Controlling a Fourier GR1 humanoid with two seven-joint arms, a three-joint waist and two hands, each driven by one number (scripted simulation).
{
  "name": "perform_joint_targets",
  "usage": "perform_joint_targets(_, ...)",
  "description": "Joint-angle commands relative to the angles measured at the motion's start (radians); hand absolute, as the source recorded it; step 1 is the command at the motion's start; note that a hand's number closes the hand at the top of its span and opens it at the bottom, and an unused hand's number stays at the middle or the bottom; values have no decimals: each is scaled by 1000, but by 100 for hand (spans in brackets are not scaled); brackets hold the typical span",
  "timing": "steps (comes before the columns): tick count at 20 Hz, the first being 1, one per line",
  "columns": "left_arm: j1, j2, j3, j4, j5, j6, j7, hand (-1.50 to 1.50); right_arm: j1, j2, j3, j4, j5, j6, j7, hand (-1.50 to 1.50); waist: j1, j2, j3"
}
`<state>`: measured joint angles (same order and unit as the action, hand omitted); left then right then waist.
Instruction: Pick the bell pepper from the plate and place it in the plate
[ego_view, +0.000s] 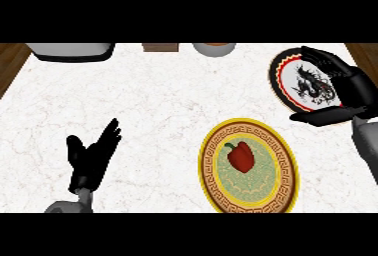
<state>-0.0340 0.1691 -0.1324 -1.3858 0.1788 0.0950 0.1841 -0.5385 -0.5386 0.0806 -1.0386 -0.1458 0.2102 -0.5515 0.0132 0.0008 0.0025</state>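
Head view is looking down at a white marble counter. A red pepper is lying in the middle of a round plate near the lower right. The pepper is shiny and dark red, a bit lumpy, with a little green stem poking out at its upper left end. The plate under it is showing a gold rim with a dark red pattern and a pale green middle.

A second plate is sitting farther back on the right, well apart from the first. It is white with a black dragon picture and a red and black rim.

The right hand is hanging over the right side of that dragon plate. Its fingers are close together and its thumb is sticking out below. It is holding nothing.

The left hand is resting at the lower left, fingers straight and pointing up, holding nothing.

Some things are peeking in along the back edge: a grey shape, a brown block and a round bowl.
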Motion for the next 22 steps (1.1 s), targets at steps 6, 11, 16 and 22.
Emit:
perform_joint_targets(6, 30, 23, 23, -29, 12, -11, 19, 0, -47, -198, 205, -148, 223, 185, 171, -150, -16, -9, -4)
perform_joint_targets(11, 35, -8, 18, -11, -6, 10, 9, 0, -45, -154, 262, -292, 315, 163, 335, -150, -16, -4, -4)
perform_joint_targets(16, 75, -32, -10, -27, -43, 23, -10, 0, 36, -65, 300, -481, 371, 140, 546, -150, -16, -5, -3)
perform_joint_targets(22, -33, -42, 37, 91, -27, -19, -30, 0, 77, -1, 321, -461, 534, 118, 563, -150, -15, 0, -3)
